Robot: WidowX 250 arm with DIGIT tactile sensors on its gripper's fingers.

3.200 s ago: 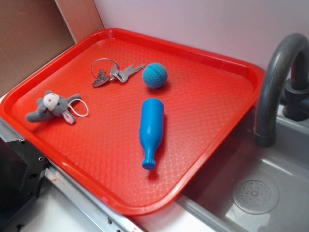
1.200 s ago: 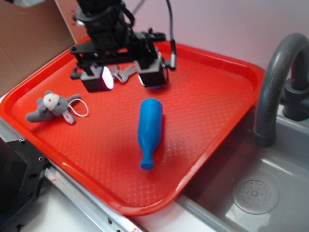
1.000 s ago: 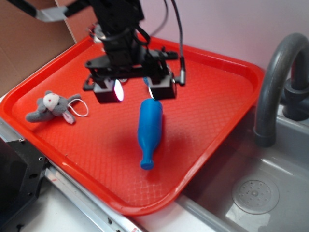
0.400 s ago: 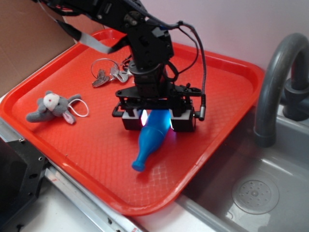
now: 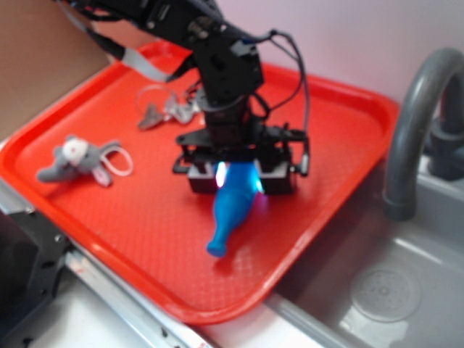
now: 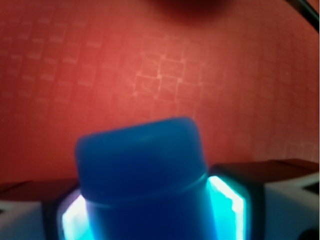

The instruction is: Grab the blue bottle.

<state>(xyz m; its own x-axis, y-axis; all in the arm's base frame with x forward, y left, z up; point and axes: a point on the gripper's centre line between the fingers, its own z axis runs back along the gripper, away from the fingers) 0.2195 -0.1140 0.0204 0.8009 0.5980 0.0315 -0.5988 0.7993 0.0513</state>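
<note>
The gripper (image 5: 239, 176) is closed on the bottle (image 5: 233, 206), both pads touching its body. It looks grasped; lifting it off the tray (image 5: 330, 145) remains.

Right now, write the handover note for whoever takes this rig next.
Gripper: shut on the smooth bright blue plastic bottle, pads lit on both sides of its wide body.
Bottle: over the red plastic tray, neck slanting down; whether the lip touches the tray is unclear.
Also on the tray: grey plush mouse, metal key ring.
Done: grip made.
Left: lift clear and confirm the hold.
</note>
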